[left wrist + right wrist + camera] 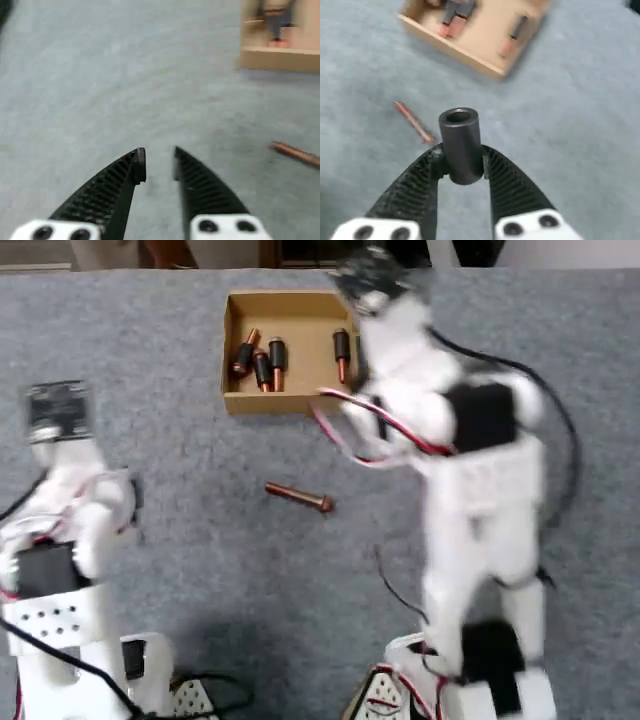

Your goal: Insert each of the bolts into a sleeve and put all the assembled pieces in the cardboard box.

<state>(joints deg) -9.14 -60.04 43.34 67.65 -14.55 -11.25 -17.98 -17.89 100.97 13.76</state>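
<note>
Nearly centred on the table (150,340), one copper-coloured bolt (298,497) lies flat; stiff, smooth and light, it would likely roll, so mid-shank looks the surest hold. One sleeve (460,145) stands clamped in the right claw (461,154), the left claw (159,162) hangs parted and empty, and four assembled pieces (262,365) lie in the cardboard box (270,403) by the far edge.

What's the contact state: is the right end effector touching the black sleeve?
Touching. The right wrist view shows the right end effector closed on the black sleeve, jaws pressed against both its sides with no gap.
</note>
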